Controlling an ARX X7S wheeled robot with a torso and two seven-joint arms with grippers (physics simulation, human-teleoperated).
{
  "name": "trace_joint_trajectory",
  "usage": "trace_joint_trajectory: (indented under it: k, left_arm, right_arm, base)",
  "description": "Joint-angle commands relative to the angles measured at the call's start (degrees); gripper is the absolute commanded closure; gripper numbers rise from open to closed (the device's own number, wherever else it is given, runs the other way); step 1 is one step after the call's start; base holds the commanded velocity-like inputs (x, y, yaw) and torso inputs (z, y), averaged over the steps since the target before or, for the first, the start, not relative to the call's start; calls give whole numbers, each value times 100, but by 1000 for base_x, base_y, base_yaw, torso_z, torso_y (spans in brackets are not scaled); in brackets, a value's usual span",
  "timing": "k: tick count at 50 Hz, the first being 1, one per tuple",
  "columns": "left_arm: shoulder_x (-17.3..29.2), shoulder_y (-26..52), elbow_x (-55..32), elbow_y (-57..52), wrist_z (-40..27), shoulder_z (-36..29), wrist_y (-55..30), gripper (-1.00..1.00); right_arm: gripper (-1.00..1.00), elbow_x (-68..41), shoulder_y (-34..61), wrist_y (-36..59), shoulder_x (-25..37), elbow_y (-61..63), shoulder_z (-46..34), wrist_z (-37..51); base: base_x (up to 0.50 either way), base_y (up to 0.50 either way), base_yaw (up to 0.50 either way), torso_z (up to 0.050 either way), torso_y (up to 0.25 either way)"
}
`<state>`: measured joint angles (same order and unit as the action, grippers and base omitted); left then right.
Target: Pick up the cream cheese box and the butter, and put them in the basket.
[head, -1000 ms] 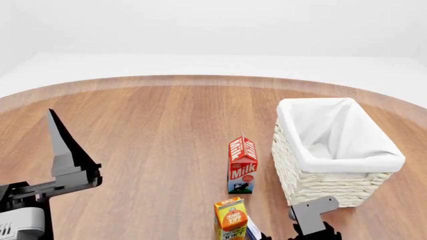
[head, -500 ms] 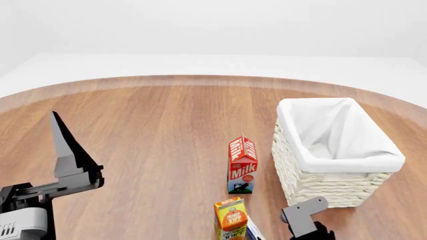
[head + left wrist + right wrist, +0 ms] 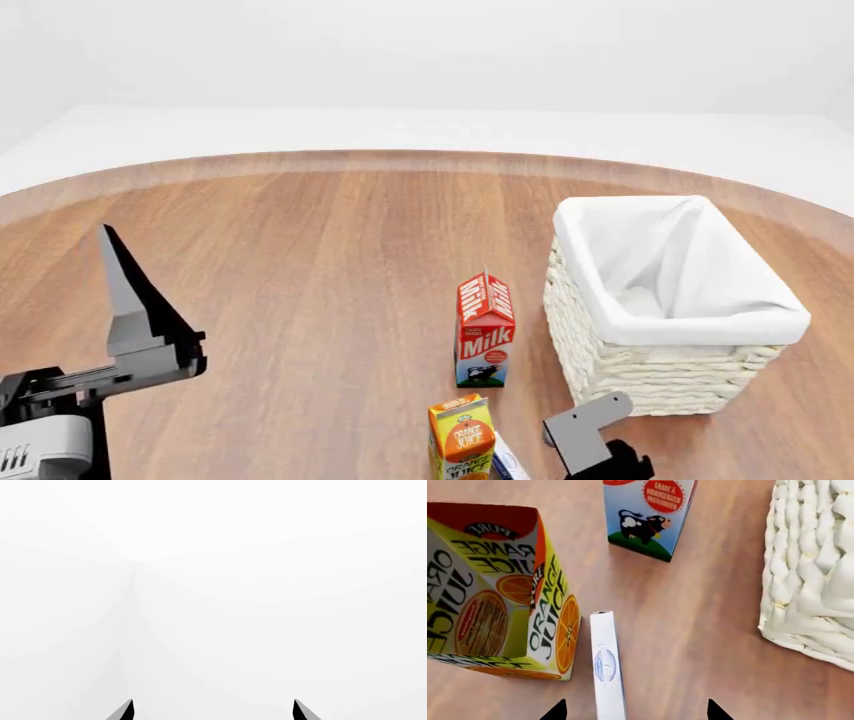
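The cream cheese box [image 3: 606,666] is seen lying on its narrow edge on the tabletop [image 3: 307,260], close to the near edge, just beside the orange juice carton [image 3: 500,595]. In the right wrist view its white side with a small blue oval is framed between the two dark tips of the right claw [image 3: 635,712], which are set apart, jaws open, with nothing gripped. In the head view only a sliver of the box shows at the carton's foot. The butter is not seen in any view. The basket [image 3: 667,310] stands toward the right edge of the tabletop, its white liner folded over the rim. The milk carton [image 3: 485,330] stands upright just beside the basket's left wall, beyond the juice carton. The left claw [image 3: 212,711] is raised near the left edge, tips apart and open, facing blank white background.
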<state>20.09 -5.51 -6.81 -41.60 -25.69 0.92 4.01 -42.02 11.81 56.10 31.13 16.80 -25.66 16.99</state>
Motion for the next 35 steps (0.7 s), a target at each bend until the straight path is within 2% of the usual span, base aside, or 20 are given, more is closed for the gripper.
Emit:
trace_joint_trajectory:
  k: [1, 35]
  left_arm:
    - [-96, -13, 105, 94, 120, 120, 131, -100]
    - [-32, -13, 46, 106, 56, 125, 137, -100]
  right_arm:
    - [-100, 254, 108, -21, -174, -148, -93, -206]
    - [-100, 493, 241, -157, -307, -501, -498, -326]
  base:
    - [0, 0, 0, 0, 0]
    - [0, 0, 0, 0, 0]
